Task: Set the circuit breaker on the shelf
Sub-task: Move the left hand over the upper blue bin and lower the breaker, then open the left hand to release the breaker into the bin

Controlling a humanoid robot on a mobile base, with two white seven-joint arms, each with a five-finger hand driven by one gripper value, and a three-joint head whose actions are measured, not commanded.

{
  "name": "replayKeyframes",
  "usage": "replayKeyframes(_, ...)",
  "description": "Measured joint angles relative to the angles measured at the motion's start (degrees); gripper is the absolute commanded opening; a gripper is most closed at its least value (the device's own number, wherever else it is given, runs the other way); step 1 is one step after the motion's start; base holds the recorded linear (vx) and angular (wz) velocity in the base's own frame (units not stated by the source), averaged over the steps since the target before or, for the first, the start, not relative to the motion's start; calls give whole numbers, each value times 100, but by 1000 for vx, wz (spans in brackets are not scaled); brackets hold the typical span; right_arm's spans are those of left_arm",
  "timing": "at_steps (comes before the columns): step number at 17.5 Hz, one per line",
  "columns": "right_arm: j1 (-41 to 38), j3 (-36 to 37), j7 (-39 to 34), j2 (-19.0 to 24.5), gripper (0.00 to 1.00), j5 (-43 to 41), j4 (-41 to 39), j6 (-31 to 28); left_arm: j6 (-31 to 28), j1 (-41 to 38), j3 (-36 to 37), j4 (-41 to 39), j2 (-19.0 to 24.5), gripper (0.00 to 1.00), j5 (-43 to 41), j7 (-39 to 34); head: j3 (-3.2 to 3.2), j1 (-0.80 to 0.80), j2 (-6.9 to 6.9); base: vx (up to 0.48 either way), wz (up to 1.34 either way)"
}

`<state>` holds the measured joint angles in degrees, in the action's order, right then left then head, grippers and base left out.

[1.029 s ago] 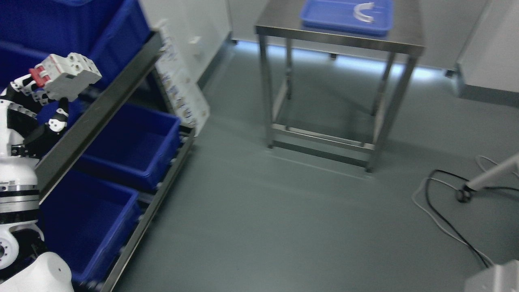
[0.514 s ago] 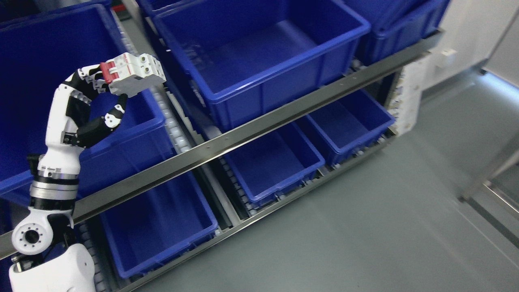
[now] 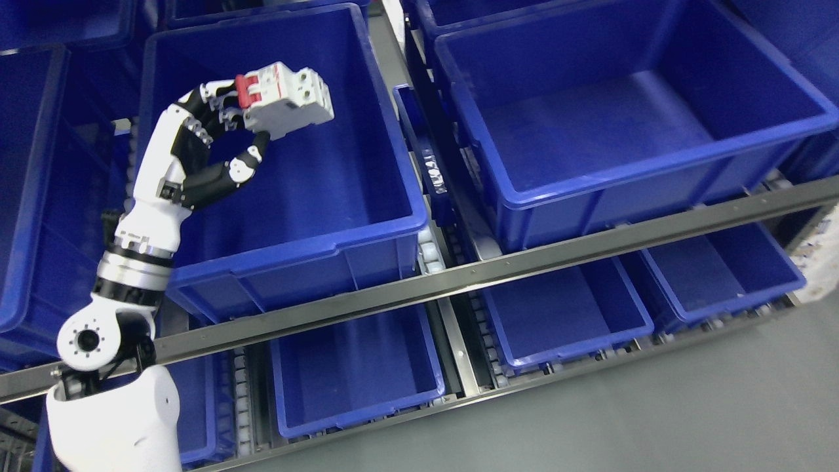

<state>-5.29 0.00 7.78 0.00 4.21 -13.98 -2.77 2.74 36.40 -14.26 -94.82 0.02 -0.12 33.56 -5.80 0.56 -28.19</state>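
Observation:
My left hand (image 3: 246,128) is shut on a white circuit breaker (image 3: 286,100) with a red switch. It holds the breaker in the air above the inside of a large blue bin (image 3: 288,164) on the upper level of the shelf (image 3: 472,278). The bin under it looks empty. My left arm comes up from the lower left. My right arm is out of view.
A second large blue bin (image 3: 623,118) stands to the right on the same level. Smaller blue bins (image 3: 354,373) (image 3: 564,314) (image 3: 721,275) sit on the lower level. A steel rail fronts the upper level. Grey floor (image 3: 655,419) lies at the lower right.
The whole view has swung left from the floor and steel table onto the shelf. My left hand still holds the breaker and now shows over the bin.

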Motion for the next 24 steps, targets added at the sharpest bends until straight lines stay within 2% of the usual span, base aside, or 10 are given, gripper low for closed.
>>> replayKeyframes(3, 1, 0, 1, 0, 100, 0, 0, -3, -633, 414, 199, 112, -1, 7, -381, 38, 0, 0, 0, 152, 193)
replayKeyframes(6, 1, 0, 2, 0, 100, 0, 0, -3, -779, 821, 343, 462, 140, 7, -956, 194, 0, 0, 0, 120, 120)
replayKeyframes(11, 1, 0, 14, 0, 100, 0, 0, -3, -158, 1505, 701, 1600, 709, 8, -1838, 387, 0, 0, 0, 80, 23)
replayKeyframes(18, 1, 0, 7, 0, 100, 0, 0, -3, 90, 2814, 1643, 3764, 1148, 12, -2488, 490, 0, 0, 0, 15, -2)
replayKeyframes(22, 1, 0, 0, 0, 100, 0, 0, -3, 187, 3236, 2007, 4724, 1270, 33, -2640, 411, 0, 0, 0, 2, -10)
replayKeyframes(24, 1, 0, -2, 0, 100, 0, 1, -3, 188, 3355, 2169, 5099, 1307, 41, -2723, 273, 0, 0, 0, 0, 0)
